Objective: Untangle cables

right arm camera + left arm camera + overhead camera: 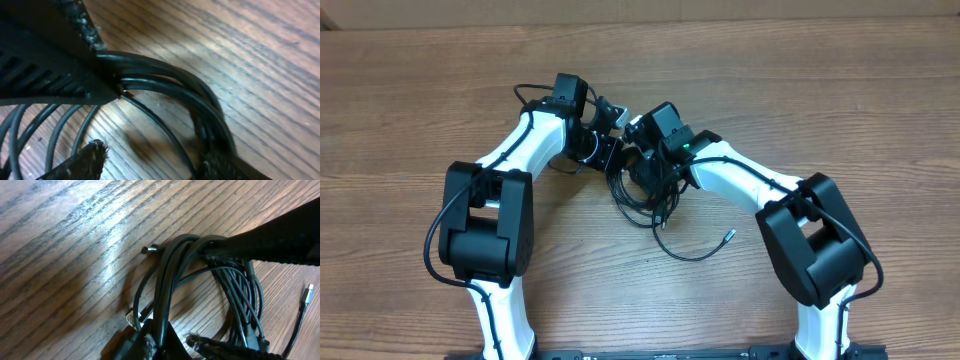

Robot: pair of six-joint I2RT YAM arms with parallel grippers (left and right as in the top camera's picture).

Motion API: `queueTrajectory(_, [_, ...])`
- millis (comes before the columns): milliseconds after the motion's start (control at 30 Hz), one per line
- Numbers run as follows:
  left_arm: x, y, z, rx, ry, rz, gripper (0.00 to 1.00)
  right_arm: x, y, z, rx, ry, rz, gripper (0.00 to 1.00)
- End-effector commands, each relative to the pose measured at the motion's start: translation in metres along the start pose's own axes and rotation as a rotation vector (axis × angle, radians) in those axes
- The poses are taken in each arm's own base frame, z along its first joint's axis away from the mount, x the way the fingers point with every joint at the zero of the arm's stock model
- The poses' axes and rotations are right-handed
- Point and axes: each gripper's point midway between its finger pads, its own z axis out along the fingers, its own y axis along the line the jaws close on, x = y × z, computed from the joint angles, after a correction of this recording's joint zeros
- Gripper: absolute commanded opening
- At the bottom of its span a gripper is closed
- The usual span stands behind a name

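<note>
The black cables lie in a tangled bundle at the table's middle, between both arms. One strand trails forward to a silver plug tip. My left gripper is on the bundle's left side. In the left wrist view its fingers sit close together with a thin strand of the cables pinched between them, beside a silver plug. My right gripper is over the bundle's top. In the right wrist view its fingers are wide apart, with the cables looping against the right finger.
The wooden table spreads all round the bundle. Both white arms reach in from the front edge, their wrists almost touching. The right gripper's black finger crosses the left wrist view, and the left gripper's body fills the right wrist view's upper left.
</note>
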Motion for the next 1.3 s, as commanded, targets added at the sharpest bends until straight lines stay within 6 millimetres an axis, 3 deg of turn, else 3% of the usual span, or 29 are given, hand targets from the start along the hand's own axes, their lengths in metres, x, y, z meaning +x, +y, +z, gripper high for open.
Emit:
queueTrajectory(0, [-0.003,0.0,0.003,0.004,0.002,0.029,0.04,0.008,0.02,0.008,-0.112,0.018,-0.002,0.65])
queueTrajectory(367, [-0.003,0.0,0.003,0.007,0.001,0.029,0.04,0.015,0.019,0.008,-0.103,0.048,0.004,0.64])
queueTrajectory(533, [-0.003,-0.001,0.003,0.007,0.002,0.029,0.04,-0.002,0.017,0.006,-0.096,-0.013,-0.008,0.67])
queueTrajectory(733, [-0.002,0.0,0.003,0.007,0.002,0.028,0.04,-0.02,0.017,-0.01,-0.088,-0.064,-0.022,0.67])
queueTrajectory(1267, [-0.002,0.0,0.003,0.007,0.004,0.026,0.04,-0.002,0.009,-0.003,-0.049,-0.014,-0.035,0.68])
